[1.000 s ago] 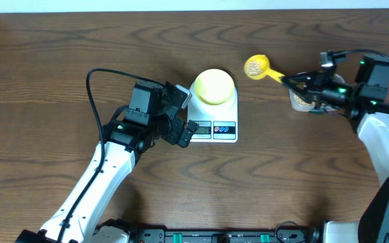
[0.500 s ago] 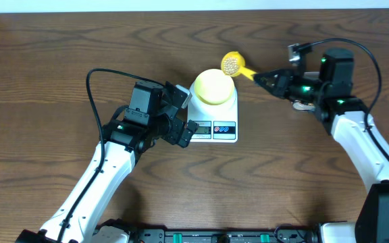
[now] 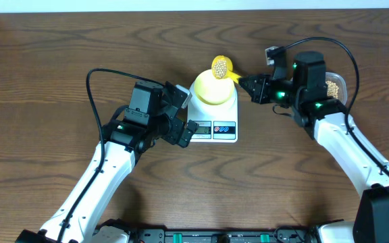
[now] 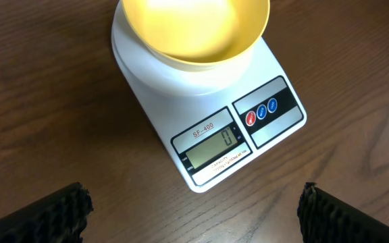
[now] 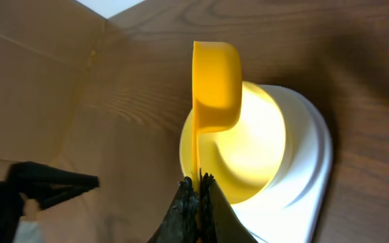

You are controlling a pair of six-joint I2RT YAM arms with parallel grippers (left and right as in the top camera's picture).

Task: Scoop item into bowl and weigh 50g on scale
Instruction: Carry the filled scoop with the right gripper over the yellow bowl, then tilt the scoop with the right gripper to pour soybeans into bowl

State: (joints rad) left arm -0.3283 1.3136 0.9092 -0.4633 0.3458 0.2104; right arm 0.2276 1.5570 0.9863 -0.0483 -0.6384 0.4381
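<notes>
- Right hand (image 3: 247, 82), clamped on the scoop (image 3: 232, 74), holds beans (image 3: 219, 66) over the bowl (image 3: 213, 89) rim.
- Bowl sits empty on the scale (image 3: 225, 111); tipping and weighing remain.
- Left hand (image 3: 183, 115) gapes beside it.

Fig. | dark-grained wooden table (image 3: 53, 47) is stretching across the whole view | bright yellow scoop (image 3: 223, 68) is hanging above the table's far middle, cup facing up | clear tub (image 3: 344, 79) is sitting far right, partly hidden | white strip (image 3: 181, 5) is running along the far edge
</notes>
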